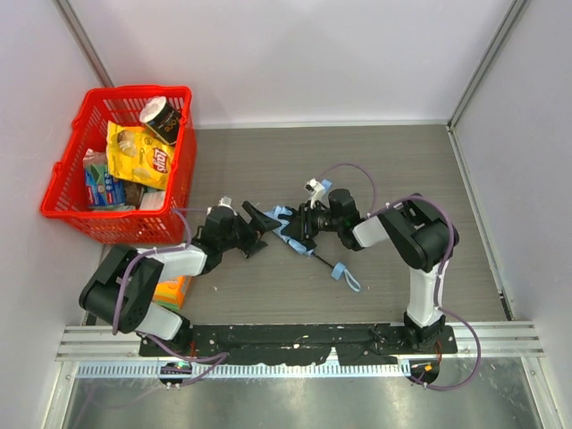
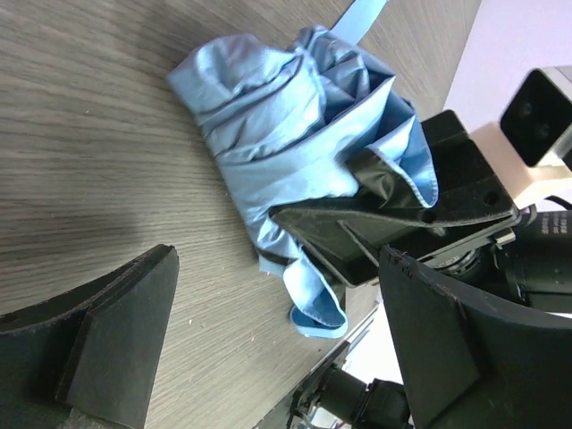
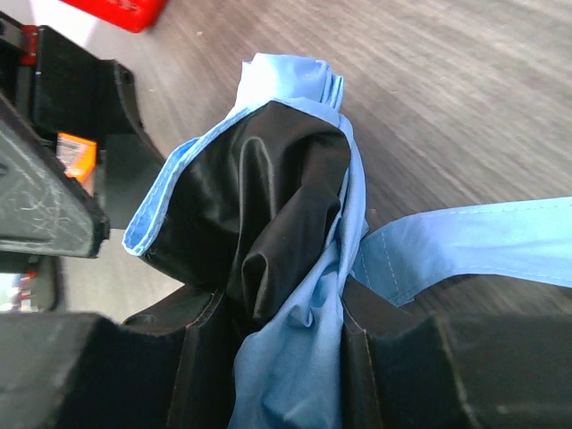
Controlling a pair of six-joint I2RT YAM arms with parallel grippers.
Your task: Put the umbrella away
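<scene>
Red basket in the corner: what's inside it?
The red basket holds a yellow chip bag, a dark round tub and blue packets. Whatever lies beneath them is covered.

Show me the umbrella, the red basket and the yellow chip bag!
umbrella [image 2: 268, 143], left wrist view, on the bunched blue cloth.
red basket [image 1: 134, 90], top view, on its far rim.
yellow chip bag [image 1: 134, 152], top view, on its front face.
</scene>
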